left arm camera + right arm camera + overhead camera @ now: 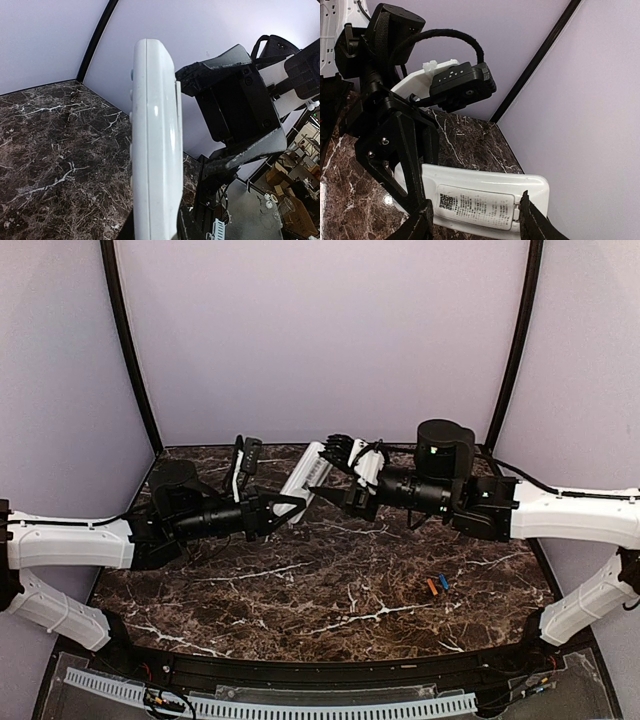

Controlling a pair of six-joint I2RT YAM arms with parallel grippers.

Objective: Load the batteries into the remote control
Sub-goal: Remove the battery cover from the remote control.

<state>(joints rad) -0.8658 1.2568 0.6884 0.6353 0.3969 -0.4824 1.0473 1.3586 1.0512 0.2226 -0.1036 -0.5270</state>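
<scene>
Top external view, reading from the left: our left gripper (283, 506) is clamped on the lower end of the remote control (303, 472) and holds it tilted up above the marble table (300, 590). Just right of it, our right gripper (332, 475) stands about half open with nothing in its grasp. In the right wrist view its fingertips (422, 220) sit on either side of the labelled panel (476, 205) on the remote's back. Far off to the right, the batteries (437, 584) lie side by side on the table, orange next to blue, well apart from both arms.

We judge the step in hand to be opening the back. To do it well, we want the left grip firm and steady. The right fingertips should catch the panel's edge and push along the remote's length, not squeeze its body.

We probably are looking at the battery cover, as a seam and a small latch show clearly. We cannot tell whether the right fingertips touch the plastic. The left wrist view shows the remote only edge-on, its lower end and our left fingers cut off at the frame's bottom. The batteries are too small to read their polarity.
</scene>
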